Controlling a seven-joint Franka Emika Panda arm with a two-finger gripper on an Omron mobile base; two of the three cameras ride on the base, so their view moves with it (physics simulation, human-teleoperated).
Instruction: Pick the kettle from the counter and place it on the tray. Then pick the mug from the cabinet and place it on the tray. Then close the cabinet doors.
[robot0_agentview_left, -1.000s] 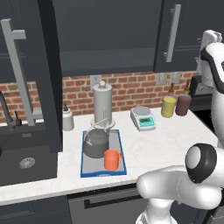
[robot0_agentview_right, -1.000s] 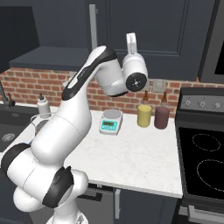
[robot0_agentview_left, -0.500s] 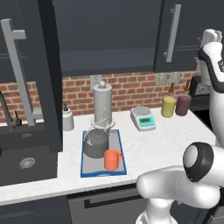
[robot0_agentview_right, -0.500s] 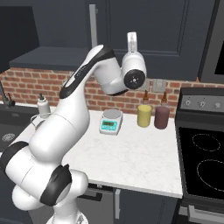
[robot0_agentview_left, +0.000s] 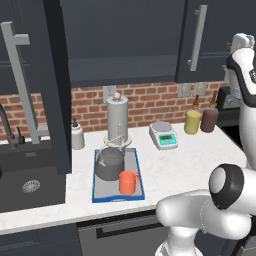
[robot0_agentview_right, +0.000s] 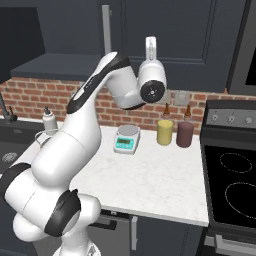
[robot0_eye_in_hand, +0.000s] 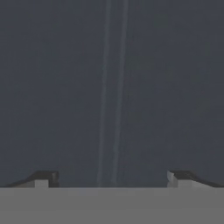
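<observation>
The dark grey kettle (robot0_agentview_left: 109, 163) sits on the blue-rimmed tray (robot0_agentview_left: 118, 199) on the white counter (robot0_agentview_left: 190, 165). The orange mug (robot0_agentview_left: 128, 182) stands on the tray too, just in front of the kettle. My gripper (robot0_agentview_right: 150, 42) is raised high and points at a dark cabinet door (robot0_agentview_right: 190, 45), close to its face. In the hand view the gripper (robot0_eye_in_hand: 111, 179) is open, its fingertips (robot0_eye_in_hand: 46, 177) wide apart with nothing between them. The cabinet (robot0_agentview_left: 125, 45) is open. Its left door (robot0_agentview_left: 52, 100) is swung out, and the right door (robot0_agentview_left: 220, 45) looks flush.
A grey paper-towel cylinder (robot0_agentview_left: 117, 117) stands behind the tray. A kitchen scale (robot0_agentview_left: 164, 135), a yellow jar (robot0_agentview_left: 192, 121) and a maroon jar (robot0_agentview_left: 209, 120) line the brick wall. A soap bottle (robot0_agentview_left: 76, 135) and a black sink (robot0_agentview_left: 30, 182) are on the left, a stove (robot0_agentview_right: 235, 185) on the right.
The hand has shifted only slightly by the door and its jaws stay open. Nothing on the counter has moved.
</observation>
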